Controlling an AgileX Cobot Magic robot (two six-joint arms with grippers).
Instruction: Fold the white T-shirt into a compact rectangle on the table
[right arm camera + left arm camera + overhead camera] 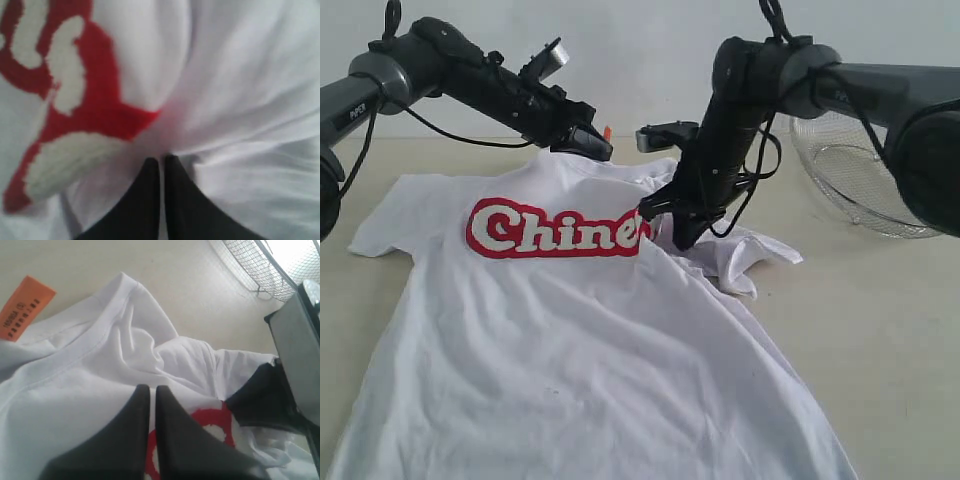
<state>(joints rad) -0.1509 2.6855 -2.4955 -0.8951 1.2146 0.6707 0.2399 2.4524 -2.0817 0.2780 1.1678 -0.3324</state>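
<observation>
white short-sleeved cotton t-shirt [570, 340] spread print-up on pale beige desk [880, 320], one side bunched | left hand [150, 390] clenched, empty – over collar | right hand [161, 160] clenched, pinching chest fabric – likely to draw that side inward

A round wire-mesh metal basket [850, 180] of silvery, see-through weave stands at the right of the frame in the exterior view, about a third of the way down, against a plain pale wall [640, 60] filling the upper part.
</observation>
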